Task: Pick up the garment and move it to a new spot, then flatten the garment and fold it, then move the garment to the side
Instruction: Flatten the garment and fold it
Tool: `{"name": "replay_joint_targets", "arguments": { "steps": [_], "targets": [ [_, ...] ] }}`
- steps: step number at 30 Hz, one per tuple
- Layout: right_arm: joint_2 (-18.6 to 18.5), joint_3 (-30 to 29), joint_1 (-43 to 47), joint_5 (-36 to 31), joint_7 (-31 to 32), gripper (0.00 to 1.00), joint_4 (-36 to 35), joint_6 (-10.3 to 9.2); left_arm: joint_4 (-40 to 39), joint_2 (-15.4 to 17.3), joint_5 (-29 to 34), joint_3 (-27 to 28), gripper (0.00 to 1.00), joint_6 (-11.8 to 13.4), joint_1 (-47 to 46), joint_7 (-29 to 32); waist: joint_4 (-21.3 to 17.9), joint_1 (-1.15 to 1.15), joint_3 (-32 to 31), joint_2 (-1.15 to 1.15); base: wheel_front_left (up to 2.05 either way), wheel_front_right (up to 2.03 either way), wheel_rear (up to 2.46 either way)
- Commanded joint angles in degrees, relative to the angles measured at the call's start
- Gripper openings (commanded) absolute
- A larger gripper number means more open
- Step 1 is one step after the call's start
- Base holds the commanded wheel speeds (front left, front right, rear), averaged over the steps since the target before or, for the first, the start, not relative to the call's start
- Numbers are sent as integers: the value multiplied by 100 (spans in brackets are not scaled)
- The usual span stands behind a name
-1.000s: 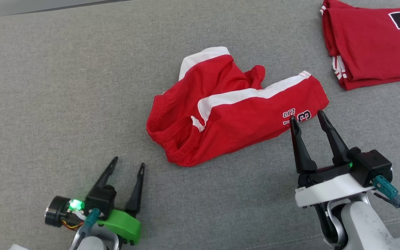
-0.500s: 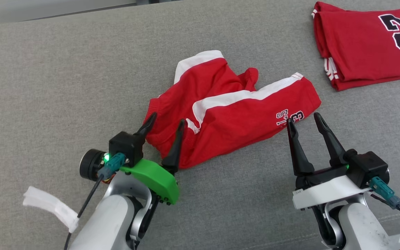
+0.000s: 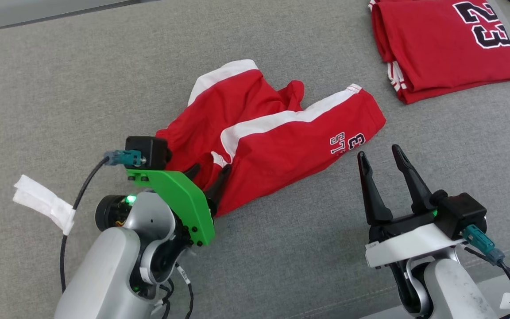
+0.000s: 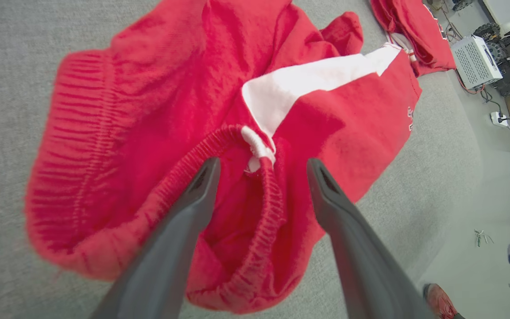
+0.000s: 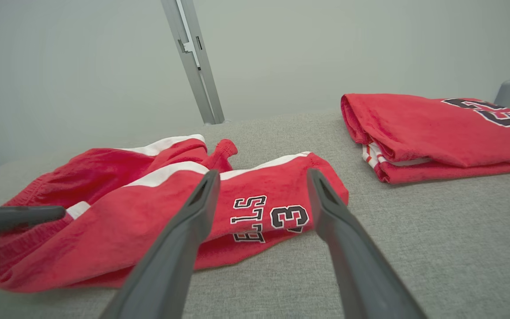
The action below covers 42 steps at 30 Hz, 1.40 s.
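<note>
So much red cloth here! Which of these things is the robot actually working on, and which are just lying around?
Part of the job:
- the crumpled red shorts
- the left gripper, open astride their waistband
- the right gripper, open near the printed leg

Just lying about:
- the folded red jersey at the far right
- the white box on the floor beyond
</note>
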Motion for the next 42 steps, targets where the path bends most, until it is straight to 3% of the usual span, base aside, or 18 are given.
{"name": "replay_joint_targets", "arguments": {
  "steps": [1,5,9,10,11,12,13,14,26,29,37,42],
  "targets": [
    [4,9,-63,21,2,100,19,-9,-27,11,-95,68,100,98,-76,83,-106,0,103,0,0,0,0],
    [21,-17,-88,35,2,100,12,-9,-59,43,-103,146,100,225,-129,151,-185,0,207,0,0,0,0],
    [29,-50,-109,22,2,100,-5,-9,0,73,-79,152,100,189,-164,97,-214,0,290,0,0,0,0],
    [29,-55,-109,17,2,100,-8,-9,10,70,-87,149,89,172,-168,101,-218,0,301,0,0,0,0],
    [30,-59,-109,12,2,100,-12,-9,23,57,-105,145,61,155,-172,83,-220,0,312,0,0,0,0],
    [31,-62,-108,16,2,100,-17,-9,31,52,-100,138,50,139,-186,65,-219,0,319,0,0,0,0],
    [32,-60,-107,25,2,100,-20,-9,34,35,-101,149,4,139,-212,20,-216,0,324,0,0,0,0],
    [32,-55,-109,35,2,100,-18,-9,48,37,-91,146,0,124,-229,2,-215,0,323,0,0,0,0],
    [31,47,-74,128,2,100,8,-9,-230,-75,-387,536,0,-149,-755,-429,-261,0,107,0,0,0,0],
    [31,16,-14,141,2,100,-23,-9,-584,-85,-623,798,0,-88,-754,-443,-242,0,50,0,0,0,0],
    [-55,-185,97,227,1,100,-158,-9,-1786,309,-996,1411,0,245,839,-453,100,0,45,0,0,0,0],
    [-396,-125,65,1146,2,100,-33,-8,-1903,412,-1044,1653,0,211,1650,-729,522,0,109,0,0,0,0]
  ]
}}
